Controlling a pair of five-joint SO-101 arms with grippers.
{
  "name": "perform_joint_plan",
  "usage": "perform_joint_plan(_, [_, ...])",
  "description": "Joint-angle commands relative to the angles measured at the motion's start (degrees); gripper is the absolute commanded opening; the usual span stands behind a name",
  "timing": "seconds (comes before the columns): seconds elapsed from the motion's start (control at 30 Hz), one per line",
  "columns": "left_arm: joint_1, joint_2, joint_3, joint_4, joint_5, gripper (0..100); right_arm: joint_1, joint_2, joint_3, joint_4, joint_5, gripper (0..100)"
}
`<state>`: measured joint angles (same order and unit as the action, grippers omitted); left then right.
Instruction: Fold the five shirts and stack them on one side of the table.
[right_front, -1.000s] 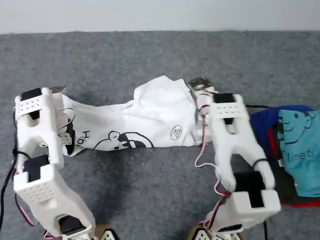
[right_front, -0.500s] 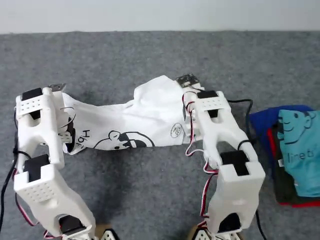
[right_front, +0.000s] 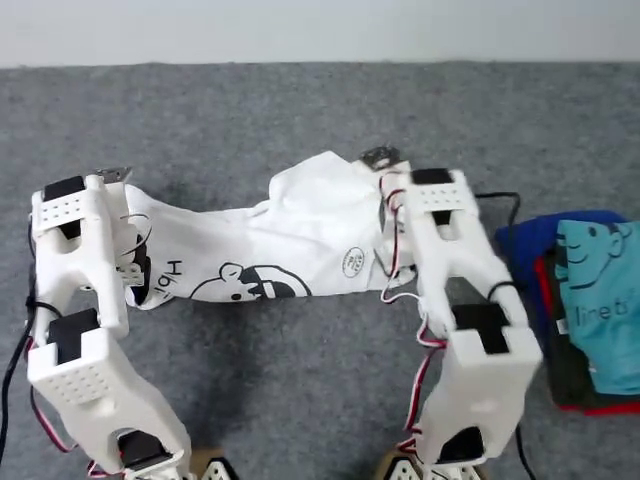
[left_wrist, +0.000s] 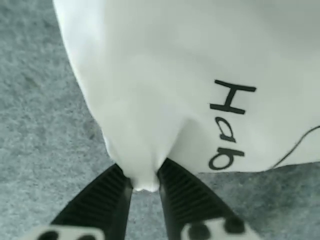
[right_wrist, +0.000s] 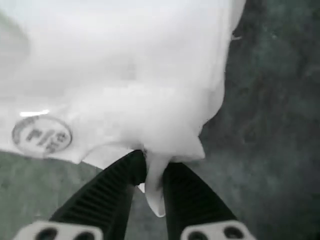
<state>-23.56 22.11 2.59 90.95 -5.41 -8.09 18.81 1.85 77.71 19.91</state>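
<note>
This is looking like a robotics lab bench: a left arm (right_front: 75, 290) and a right arm (right_front: 465, 290) of white plastic, trailing bare red and black wires (right_front: 400, 268), are standing on a table (right_front: 300, 390) covered in grey felt. A plain pale wall (right_front: 320, 30) is running behind, and folded shirts (right_front: 592, 300) are lying stacked at one edge.

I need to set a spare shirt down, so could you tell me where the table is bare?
The table is bare along the far strip beyond the white shirt, and in the near patch between the two arms. The right side is crowded: the folded stack lies close beside the right arm. The left claw and right claw pinch the shirt's ends.
</note>
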Motion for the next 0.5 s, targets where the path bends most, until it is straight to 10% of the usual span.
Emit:
perform_joint_plan(0.0, [0.35, -1.76, -2.24, 2.81, -0.7, 2, 2.15, -9.27, -2.99, 10.68, 3.87, 1.0])
perform_joint_plan(0.47, [0.53, -25.76, 6.55, 9.76, -7.03, 2, 2.68, -31.08, 0.44, 25.01, 8.79, 1.0])
